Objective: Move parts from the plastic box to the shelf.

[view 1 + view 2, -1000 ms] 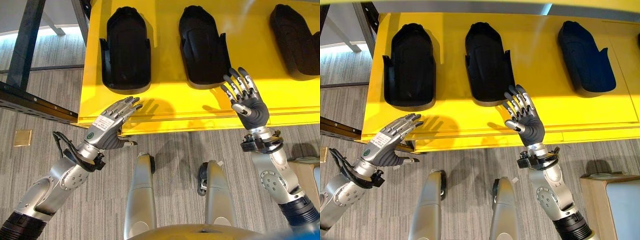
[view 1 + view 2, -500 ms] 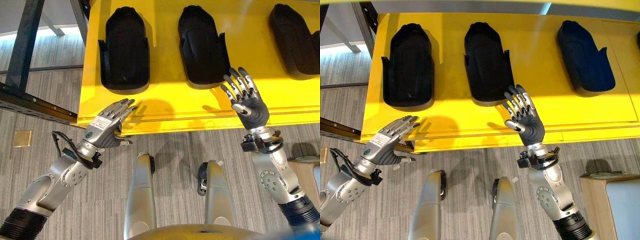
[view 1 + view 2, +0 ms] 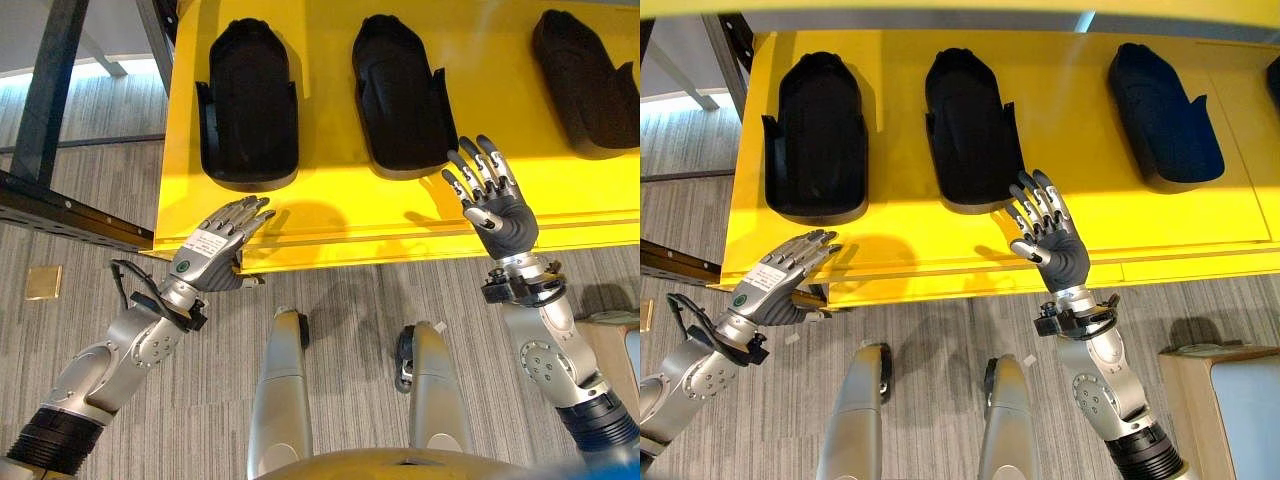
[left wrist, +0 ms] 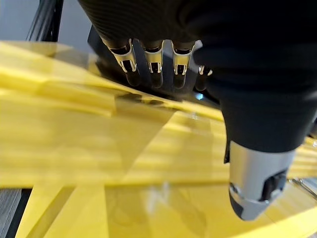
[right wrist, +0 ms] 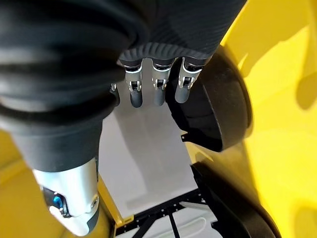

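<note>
Left hand [image 3: 215,248] shifted slightly left along the front edge of the yellow shelf [image 3: 330,215] since a second earlier, fingers straight and empty. Right hand [image 3: 492,200] unchanged, raised over the front lip with fingers spread, holding nothing, tips just beside the middle part [image 3: 400,95]. Four black parts counted in a row: left part [image 3: 248,100], middle, right part [image 3: 585,80], and a fourth only partly in view. Bare yellow strip along the front edge.

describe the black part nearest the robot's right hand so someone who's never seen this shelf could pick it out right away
Start at the yellow shelf, where black molded parts lie in a row. The one you want is the middle part, just beyond the fingertips of the open right hand. Unlike the left part, it lies tilted, and the far right part is well apart.
</note>
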{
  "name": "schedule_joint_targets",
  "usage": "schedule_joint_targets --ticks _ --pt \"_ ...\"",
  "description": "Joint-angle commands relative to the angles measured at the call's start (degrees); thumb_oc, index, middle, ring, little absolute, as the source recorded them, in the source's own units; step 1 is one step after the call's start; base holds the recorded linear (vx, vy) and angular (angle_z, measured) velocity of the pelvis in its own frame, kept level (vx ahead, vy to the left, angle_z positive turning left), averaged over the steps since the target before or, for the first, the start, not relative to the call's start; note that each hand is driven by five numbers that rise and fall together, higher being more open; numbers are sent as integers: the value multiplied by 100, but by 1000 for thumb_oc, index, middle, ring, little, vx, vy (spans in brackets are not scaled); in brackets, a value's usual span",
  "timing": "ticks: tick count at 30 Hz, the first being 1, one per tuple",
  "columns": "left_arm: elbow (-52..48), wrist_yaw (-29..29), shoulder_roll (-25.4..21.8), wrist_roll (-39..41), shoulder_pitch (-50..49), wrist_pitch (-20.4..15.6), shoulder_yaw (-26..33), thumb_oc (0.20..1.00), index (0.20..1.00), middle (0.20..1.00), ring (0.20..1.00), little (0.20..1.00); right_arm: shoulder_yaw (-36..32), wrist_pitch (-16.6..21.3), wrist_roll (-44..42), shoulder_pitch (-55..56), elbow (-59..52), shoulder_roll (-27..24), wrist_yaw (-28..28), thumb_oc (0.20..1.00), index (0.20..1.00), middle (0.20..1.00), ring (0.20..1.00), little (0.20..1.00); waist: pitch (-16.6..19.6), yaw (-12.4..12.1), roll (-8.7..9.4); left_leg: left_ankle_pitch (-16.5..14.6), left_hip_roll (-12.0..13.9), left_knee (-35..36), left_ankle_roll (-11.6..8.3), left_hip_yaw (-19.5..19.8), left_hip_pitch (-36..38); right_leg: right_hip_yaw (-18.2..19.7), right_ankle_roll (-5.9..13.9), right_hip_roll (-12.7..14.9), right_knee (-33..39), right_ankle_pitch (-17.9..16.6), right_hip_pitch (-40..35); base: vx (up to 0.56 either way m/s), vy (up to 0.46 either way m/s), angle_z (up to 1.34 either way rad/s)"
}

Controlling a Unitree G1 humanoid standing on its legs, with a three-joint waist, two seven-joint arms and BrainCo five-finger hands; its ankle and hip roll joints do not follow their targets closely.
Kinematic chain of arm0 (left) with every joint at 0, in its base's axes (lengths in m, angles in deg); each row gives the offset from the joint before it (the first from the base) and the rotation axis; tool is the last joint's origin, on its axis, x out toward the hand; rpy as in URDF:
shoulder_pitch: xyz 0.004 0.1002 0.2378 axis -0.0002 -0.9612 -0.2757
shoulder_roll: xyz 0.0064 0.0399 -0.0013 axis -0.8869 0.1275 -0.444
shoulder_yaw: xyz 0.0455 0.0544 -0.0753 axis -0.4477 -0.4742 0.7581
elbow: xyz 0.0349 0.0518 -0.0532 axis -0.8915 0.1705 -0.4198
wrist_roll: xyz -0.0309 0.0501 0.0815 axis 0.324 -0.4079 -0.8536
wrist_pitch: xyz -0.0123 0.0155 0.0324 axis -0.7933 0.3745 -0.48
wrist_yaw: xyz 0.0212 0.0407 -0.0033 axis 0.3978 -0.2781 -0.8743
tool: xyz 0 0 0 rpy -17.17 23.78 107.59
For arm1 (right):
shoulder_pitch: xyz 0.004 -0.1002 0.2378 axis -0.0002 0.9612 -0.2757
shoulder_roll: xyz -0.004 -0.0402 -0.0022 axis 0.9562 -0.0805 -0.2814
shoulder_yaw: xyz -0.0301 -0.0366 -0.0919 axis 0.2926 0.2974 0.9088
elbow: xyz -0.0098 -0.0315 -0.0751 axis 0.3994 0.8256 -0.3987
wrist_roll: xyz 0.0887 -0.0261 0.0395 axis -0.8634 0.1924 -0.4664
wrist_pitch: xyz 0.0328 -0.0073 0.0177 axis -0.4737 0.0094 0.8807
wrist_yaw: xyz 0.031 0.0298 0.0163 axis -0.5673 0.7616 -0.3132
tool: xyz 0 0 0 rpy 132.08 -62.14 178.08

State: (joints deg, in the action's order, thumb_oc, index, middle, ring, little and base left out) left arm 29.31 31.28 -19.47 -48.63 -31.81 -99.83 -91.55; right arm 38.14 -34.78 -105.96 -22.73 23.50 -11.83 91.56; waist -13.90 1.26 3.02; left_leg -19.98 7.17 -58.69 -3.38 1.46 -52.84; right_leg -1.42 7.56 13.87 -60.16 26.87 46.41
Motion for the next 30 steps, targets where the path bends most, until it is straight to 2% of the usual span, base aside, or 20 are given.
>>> schedule_joint_targets --ticks 1,2,5,7,8,9,30 --pt "121 -295 39 -93 86 9 96 1000 1000 1000 1000 1000 -44 286 59 128 -157 -38 90 1000 1000 1000 1000 1000 478 11 39 17 -13 -6 306 -19 35 -54 -346 -278 305 -886 490 -80 10 -1" --pt "155 -325 59 -103 113 27 93 1000 1000 1000 1000 1000 -33 285 63 121 -156 -34 86 1000 1000 1000 1000 1000 450 13 43 164 -9 21 331 -45 -24 -80 -390 -265 349 -1019 539 -80 10 -2" --pt "229 -392 98 -159 208 76 114 1000 1000 1000 1000 1000 -26 268 59 122 -152 -19 92 1000 1000 1000 1000 1000 462 19 43 163 3 20 332 -57 -25 -74 -392 -269 349 -1022 550 3 8 -4" --pt "307 -461 165 -192 281 113 142 1000 1000 1000 1000 1000 -42 254 62 138 -150 -18 104 1000 1000 1000 1000 1000 500 27 41 -13 0 -25 303 -41 39 -45 -355 -286 291 -866 499 52 9 -5" --pt "311 -469 167 -196 291 112 137 1000 1000 1000 1000 1000 -47 256 61 137 -154 -21 105 1000 1000 1000 1000 1000 472 27 44 157 0 15 332 -66 -26 -70 -399 -269 344 -1017 554 12 7 -7" --pt "338 -487 173 -202 322 124 135 1000 1000 1000 1000 1000 -47 248 56 142 -147 -22 106 1000 1000 1000 1000 1000 501 28 39 -13 1 -24 303 -42 36 -43 -355 -283 287 -869 507 5 3 -7" --pt "828 -793 386 -370 1029 381 -85 1000 1000 1000 1000 1000 40 191 5 63 -123 36 102 1000 1000 1000 1000 1000 544 97 57 -30 30 -80 304 -54 0 11 -374 -316 243 -850 557 5 1 -1"
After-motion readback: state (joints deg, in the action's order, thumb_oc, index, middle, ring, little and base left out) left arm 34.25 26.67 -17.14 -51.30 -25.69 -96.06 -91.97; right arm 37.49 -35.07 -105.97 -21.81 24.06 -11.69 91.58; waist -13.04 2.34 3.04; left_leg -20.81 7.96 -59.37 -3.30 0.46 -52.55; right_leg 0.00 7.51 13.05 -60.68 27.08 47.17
